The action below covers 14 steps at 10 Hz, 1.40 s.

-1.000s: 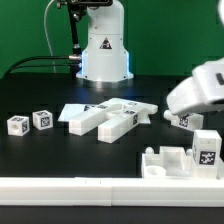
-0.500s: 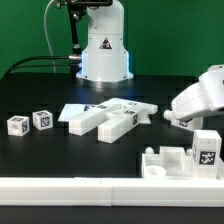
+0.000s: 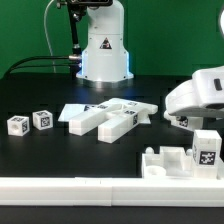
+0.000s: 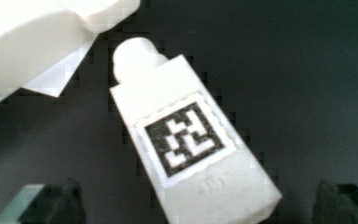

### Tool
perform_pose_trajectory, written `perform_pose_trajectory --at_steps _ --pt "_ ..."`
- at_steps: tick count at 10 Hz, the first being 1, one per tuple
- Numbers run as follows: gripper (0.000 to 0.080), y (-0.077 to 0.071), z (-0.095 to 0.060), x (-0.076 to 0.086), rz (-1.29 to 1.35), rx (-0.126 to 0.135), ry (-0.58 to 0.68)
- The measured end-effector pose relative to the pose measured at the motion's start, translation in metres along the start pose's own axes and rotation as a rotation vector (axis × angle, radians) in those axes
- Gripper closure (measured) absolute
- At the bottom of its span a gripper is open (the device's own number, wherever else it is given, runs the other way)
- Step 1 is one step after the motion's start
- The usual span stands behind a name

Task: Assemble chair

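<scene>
Two small tagged cubes (image 3: pixel 42 119) sat at the exterior view's left on the black bench (image 3: pixel 60 150). A pile of white chair pieces (image 3: pixel 110 118) lay mid-bench. Toward the exterior view's right, the claw (image 4: pixel 197 203) hung with its jaws wide apart, straddling a tagged white post (image 4: pixel 181 130) and gripping nothing.

I see the arm's base (image 3: pixel 105 50) standing upright at the back of the exterior view. The white wrist (image 3: pixel 203 92) reaches in low on the exterior view's right, tilted downward. The claw (image 3: pixel 184 120) points down beneath it. In the wrist view, its two dark fingertips (image 4: pixel 57 200) stand wide apart, jaws fully spread.
</scene>
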State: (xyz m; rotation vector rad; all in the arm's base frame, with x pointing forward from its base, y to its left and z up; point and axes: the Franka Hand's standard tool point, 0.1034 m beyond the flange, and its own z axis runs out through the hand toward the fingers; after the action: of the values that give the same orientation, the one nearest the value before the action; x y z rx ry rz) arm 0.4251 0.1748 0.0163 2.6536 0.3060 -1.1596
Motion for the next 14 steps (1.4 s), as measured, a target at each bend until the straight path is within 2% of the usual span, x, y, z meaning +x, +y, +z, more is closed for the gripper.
perform_pose_trajectory --at_steps 2,4,5,8,9,10,11,12,14 --pt "0.0151 0.005 0.006 -0.002 0.008 0.001 -0.058" --pt "0.0151 0.01 0.011 -0.005 0.017 -0.013 -0.184" --pt "0.0151 0.008 0.012 0.001 0.019 -0.012 -0.169" --pt "0.0151 0.005 0.018 0.0 0.058 -0.02 -0.185" --pt "0.0238 0.007 0.018 0.001 0.06 -0.018 -0.185" --pt "0.0372 0.008 0.018 0.001 0.061 -0.016 -0.185" --pt "0.0372 0.008 0.018 0.001 0.062 -0.015 -0.185" --pt "0.0517 0.008 0.018 0.001 0.063 -0.014 -0.186" --pt "0.0515 0.01 0.014 0.001 0.057 -0.006 -0.176"
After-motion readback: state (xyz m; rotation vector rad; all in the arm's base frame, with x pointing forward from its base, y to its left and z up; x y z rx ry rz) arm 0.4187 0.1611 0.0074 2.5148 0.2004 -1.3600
